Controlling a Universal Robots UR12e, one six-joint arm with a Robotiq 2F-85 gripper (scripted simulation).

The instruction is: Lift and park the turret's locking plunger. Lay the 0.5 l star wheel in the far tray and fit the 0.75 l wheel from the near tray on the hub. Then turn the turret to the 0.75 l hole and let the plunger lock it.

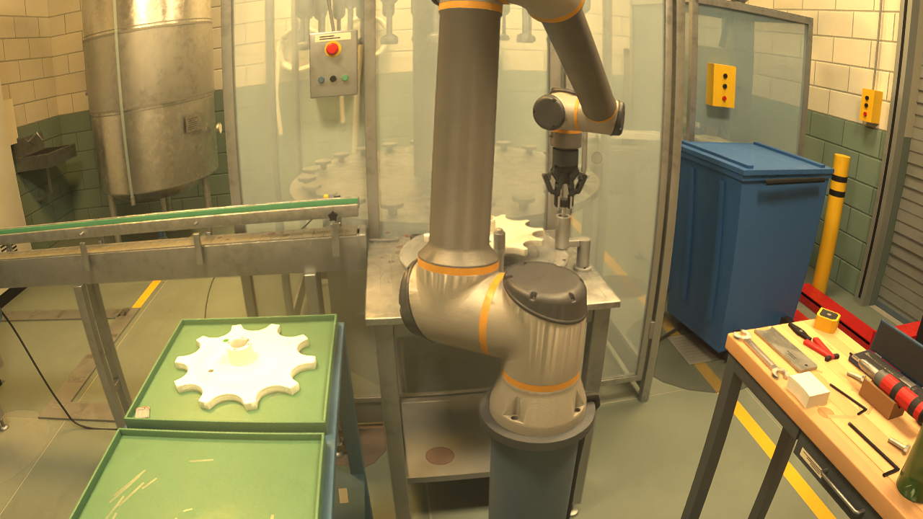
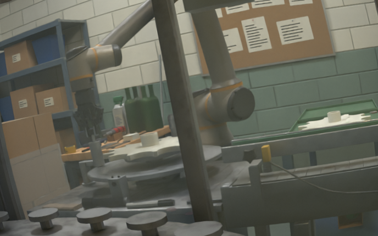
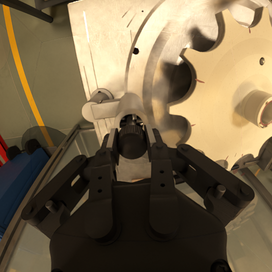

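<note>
The locking plunger's dark knurled knob point(image 3: 132, 142) stands above its steel sleeve point(image 1: 563, 231) at the turret's right edge, and my gripper point(image 3: 132, 138) is closed around that knob from straight above. A white star wheel point(image 3: 228, 94) sits on the hub of the round turret plate point(image 2: 145, 167). A second white star wheel point(image 1: 242, 365) lies flat in the farther of two green trays. The nearer green tray point(image 1: 200, 478) holds no wheel. The plunger's lower pin is hidden inside the sleeve.
Behind the turret table stands a glass-walled filler enclosure point(image 1: 452, 116). A conveyor point(image 1: 174, 239) runs off to the left, a blue bin point(image 1: 742, 239) stands to the right. A workbench with tools point(image 1: 832, 387) fills the right foreground. A short steel post point(image 1: 583, 253) stands beside the sleeve.
</note>
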